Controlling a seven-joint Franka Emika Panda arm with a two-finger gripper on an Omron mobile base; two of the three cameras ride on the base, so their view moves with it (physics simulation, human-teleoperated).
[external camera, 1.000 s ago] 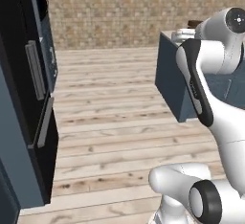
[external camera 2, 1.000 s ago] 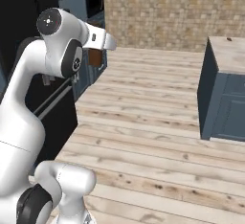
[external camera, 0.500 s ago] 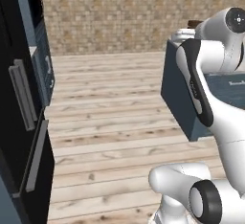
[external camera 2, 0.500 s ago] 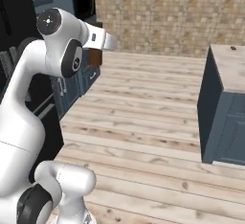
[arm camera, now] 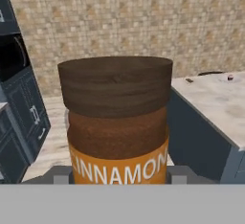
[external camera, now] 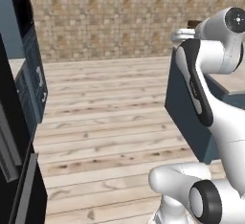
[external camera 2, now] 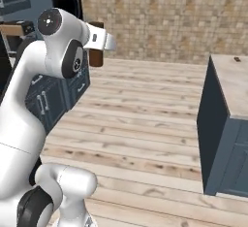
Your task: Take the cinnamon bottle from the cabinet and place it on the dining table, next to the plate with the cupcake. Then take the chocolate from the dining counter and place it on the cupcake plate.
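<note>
The tool (arm camera: 115, 177) is clenched on the cinnamon bottle (arm camera: 116, 120), its jaws standing part-way apart at the width of the bottle's body. In the hand view the bottle is upright, dark brown cap on top, orange label band across the lower body; the two grey finger pads (arm camera: 61, 174) sit against its left and right sides at label height. In the right base view the bottle (external camera 2: 96, 56) stands upright level with the white hand, well above the wooden plank floor (external camera 2: 145, 119), clear of all furniture.

Arm pose: the arm rises from the base, bends at a high elbow, and carries the hand out in front at about shoulder level, forearm roughly level.

The table (external camera 2: 231, 88), a beige marbled top on a dark blue base, stands to the robot's right, well apart from the bottle. A small dark item (external camera 2: 237, 59) lies near the far edge of its top; too small to identify. In the hand view a round rim (arm camera: 213, 73) shows at the table's far end. Blue drawer units (external camera 2: 53, 95) with silver handles stand to the left, against a tan tiled wall (external camera: 110, 17)
</note>
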